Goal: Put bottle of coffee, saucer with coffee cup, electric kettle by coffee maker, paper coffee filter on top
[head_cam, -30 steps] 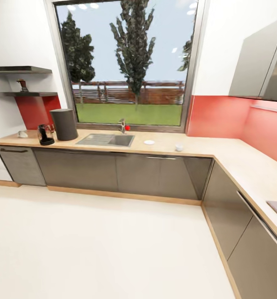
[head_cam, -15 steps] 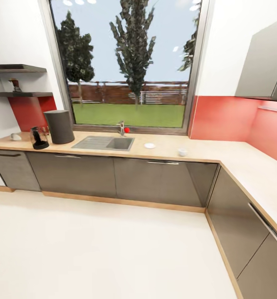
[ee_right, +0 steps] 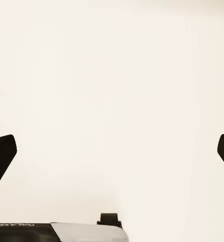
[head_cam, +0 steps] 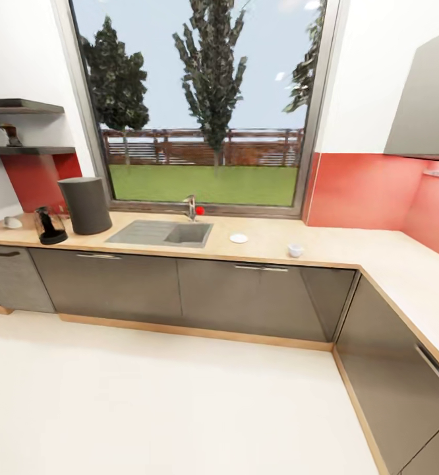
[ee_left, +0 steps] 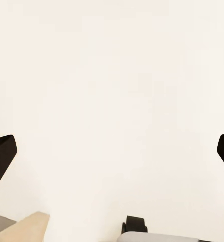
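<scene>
The tall dark coffee maker [head_cam: 84, 205] stands on the tan countertop [head_cam: 351, 247], left of the sink. The brown-glass electric kettle [head_cam: 49, 225] sits just to its left. A small off-white piece, apparently the paper coffee filter [head_cam: 12, 222], lies at the counter's far left end. On the lower wall shelf stands the small dark bottle of coffee [head_cam: 10, 135]. The white saucer [head_cam: 238, 238] lies right of the sink, and the coffee cup [head_cam: 295, 250] stands apart further right. My left gripper [ee_left: 112, 156] and right gripper [ee_right: 112, 156] are open over pale floor, holding nothing.
A steel sink [head_cam: 160, 233] with a tap [head_cam: 191, 206] is set under the big window. Dark grey cabinets [head_cam: 246, 297] run below, and the counter turns a corner along the right wall. Pale floor [head_cam: 167, 409] stretches between me and the counter.
The whole head view has shifted: the camera has come closer to the counter, so the left-hand things slid left and the cup slid right. No thing on the counter has moved.
</scene>
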Available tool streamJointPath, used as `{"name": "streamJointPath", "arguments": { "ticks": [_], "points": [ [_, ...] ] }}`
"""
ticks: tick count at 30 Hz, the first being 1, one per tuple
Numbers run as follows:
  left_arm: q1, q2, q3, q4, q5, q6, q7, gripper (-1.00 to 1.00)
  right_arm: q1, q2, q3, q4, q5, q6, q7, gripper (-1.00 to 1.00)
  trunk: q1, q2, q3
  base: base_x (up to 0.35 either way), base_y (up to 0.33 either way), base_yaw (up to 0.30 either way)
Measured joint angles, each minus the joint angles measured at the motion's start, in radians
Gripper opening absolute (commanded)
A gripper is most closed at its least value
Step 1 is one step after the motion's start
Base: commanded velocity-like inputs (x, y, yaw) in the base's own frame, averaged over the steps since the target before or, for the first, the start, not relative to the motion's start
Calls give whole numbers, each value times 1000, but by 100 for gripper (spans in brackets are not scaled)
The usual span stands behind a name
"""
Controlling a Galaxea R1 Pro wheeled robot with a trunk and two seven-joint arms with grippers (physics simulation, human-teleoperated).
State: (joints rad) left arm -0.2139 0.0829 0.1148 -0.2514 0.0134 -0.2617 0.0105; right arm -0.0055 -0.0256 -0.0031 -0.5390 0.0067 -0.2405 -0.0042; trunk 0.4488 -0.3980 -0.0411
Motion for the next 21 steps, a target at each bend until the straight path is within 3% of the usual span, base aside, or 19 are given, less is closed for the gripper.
{"name": "streamJointPath", "arguments": {
  "ticks": [10, 21],
  "points": [
    [0, 7, 0, 2, -2, -1, 1, 100, 0, 0, 0, 15, -2, -1, 1, 100, 0, 0, 0, 337, 0, 19],
    [0, 19, 2, 2, -1, -1, 3, 100, 0, 2, 3, 16, -1, -1, 0, 100, 0, 0, 0, 337, 0, 246]
  ]
}}
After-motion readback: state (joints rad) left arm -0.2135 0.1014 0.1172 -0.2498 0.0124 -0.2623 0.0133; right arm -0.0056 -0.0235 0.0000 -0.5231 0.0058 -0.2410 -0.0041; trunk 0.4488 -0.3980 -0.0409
